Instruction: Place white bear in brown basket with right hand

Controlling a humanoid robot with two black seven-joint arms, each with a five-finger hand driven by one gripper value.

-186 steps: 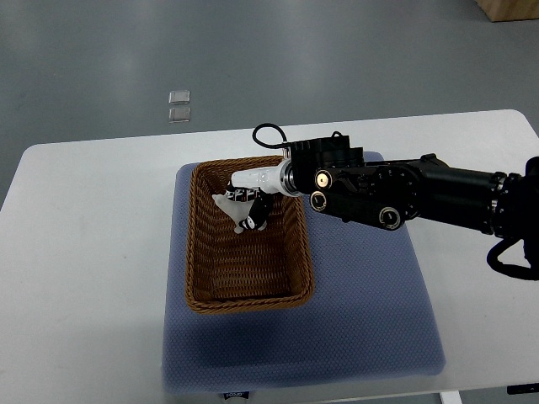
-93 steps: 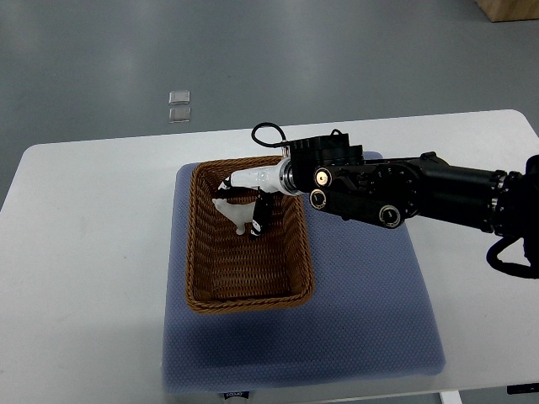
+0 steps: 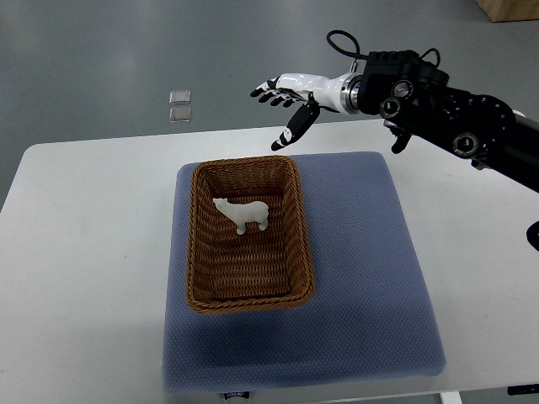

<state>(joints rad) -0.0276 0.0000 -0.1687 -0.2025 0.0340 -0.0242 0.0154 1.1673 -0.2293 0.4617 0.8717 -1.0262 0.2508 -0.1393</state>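
Observation:
The white bear (image 3: 242, 214) stands upright inside the brown wicker basket (image 3: 195, 252), in its far half. The basket sits on a blue mat (image 3: 370, 278). My right hand (image 3: 282, 105) is raised above the far edge of the table, beyond the basket. Its fingers are spread and it holds nothing. Its black arm (image 3: 446, 114) comes in from the right edge. The left arm is out of view.
The blue mat lies on a white table (image 3: 84, 252). Two small clear squares (image 3: 178, 105) lie on the grey floor behind the table. A wooden corner (image 3: 509, 8) shows at the top right.
My right hand let go of the white bear in the basket, opened, and drew up and back toward the far edge of the table. The bear now stands alone in the basket.

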